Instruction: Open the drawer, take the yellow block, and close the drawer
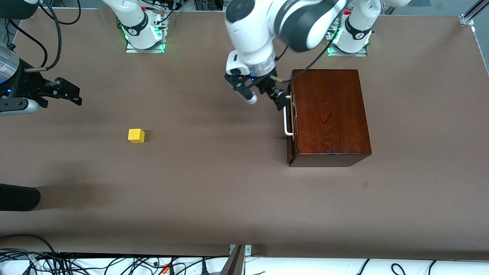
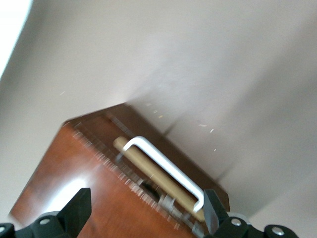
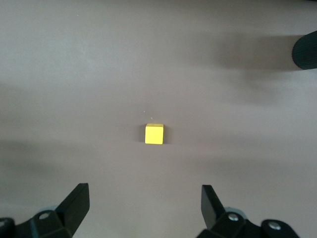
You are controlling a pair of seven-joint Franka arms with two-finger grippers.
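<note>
Drawer [image 1: 291, 126] shut flush in wooden box [image 1: 328, 114]; yellow block [image 1: 136, 135] out on bare table [image 1: 214, 191], toward right arm's end. Left gripper [image 1: 263, 97] spread wide beside white handle [image 1: 286, 122], empty. Right gripper [image 1: 57, 91] parted, empty, waiting. Risk: fingers clip box front. Ample room around block.
</note>
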